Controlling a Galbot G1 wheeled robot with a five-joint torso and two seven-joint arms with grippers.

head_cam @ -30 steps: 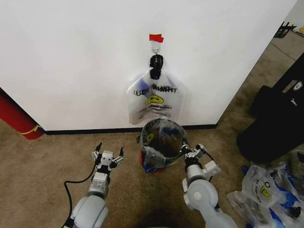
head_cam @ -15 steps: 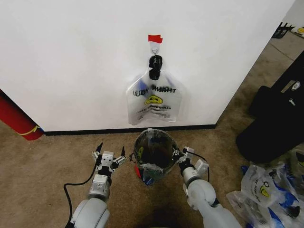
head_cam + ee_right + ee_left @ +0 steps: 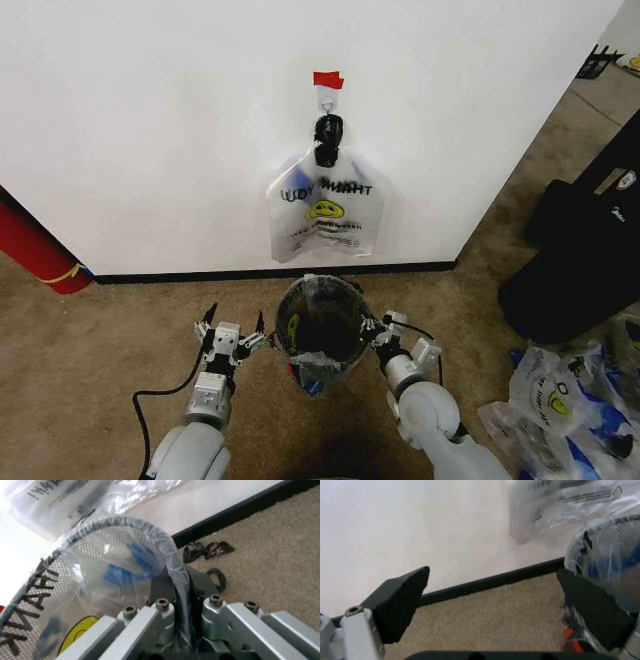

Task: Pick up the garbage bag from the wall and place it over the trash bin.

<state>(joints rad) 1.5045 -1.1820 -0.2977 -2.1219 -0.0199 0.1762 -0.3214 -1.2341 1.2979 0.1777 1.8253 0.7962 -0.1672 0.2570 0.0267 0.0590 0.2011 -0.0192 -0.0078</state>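
On trash bin [image 3: 318,325] rim, garbage bag [image 3: 150,560] in right tool [image 3: 181,603]

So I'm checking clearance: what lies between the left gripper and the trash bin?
Only bare carpet. In the head view the open left gripper sits just beside the trash bin, not touching it. The left wrist view shows carpet between its fingers.

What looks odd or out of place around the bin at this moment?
The trash bin stands upright, but the right gripper pinches its rim and the garbage bag. More bags lie loose on the carpet.
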